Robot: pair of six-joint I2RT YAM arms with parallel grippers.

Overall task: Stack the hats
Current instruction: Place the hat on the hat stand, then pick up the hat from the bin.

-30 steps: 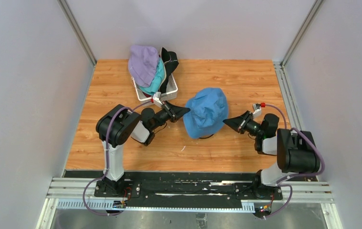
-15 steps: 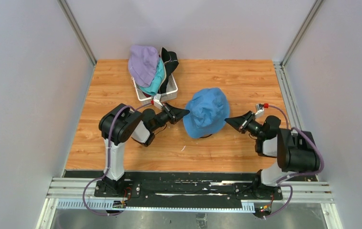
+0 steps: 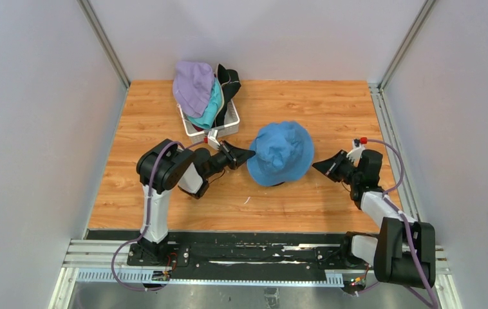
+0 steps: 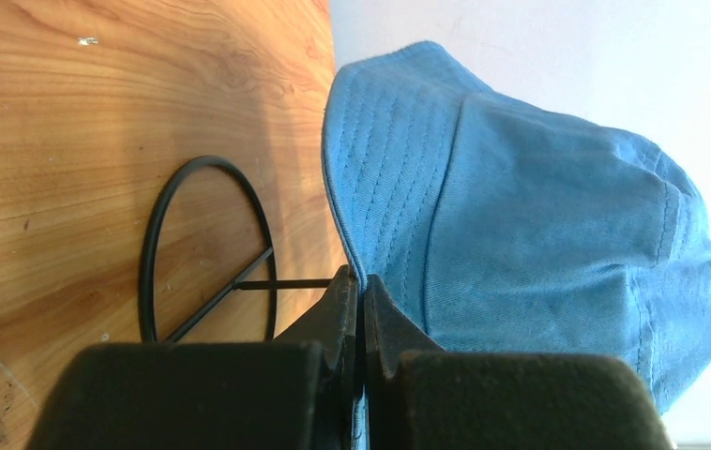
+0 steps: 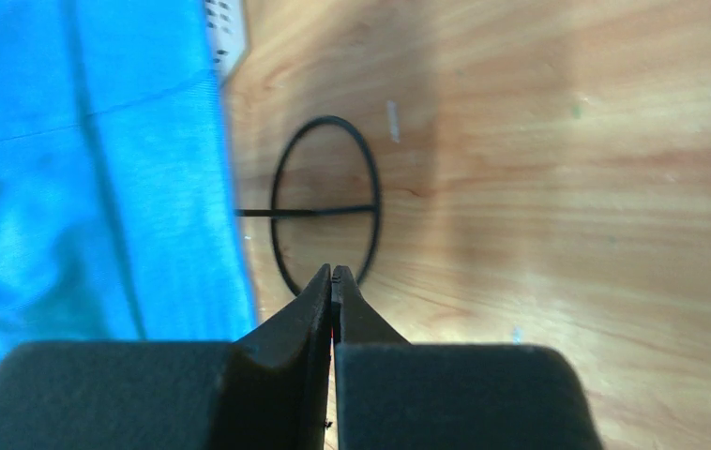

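On the tabletop [image 3: 331, 109] we count four hats: one blue hat [image 3: 280, 153], brim clamped in our left gripper [image 3: 252, 153], apart from our closed, empty right gripper [image 3: 315, 168]; lavender hat [image 3: 193, 87], teal hat [image 3: 210, 111], black hat [image 3: 229, 82] beyond the left.

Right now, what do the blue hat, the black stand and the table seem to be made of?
Blue hat: soft matte woven cloth, stitched rows on the brim. Black stand: thin dark wire, probably metal. Table: wood-grain surface, perhaps laminate.
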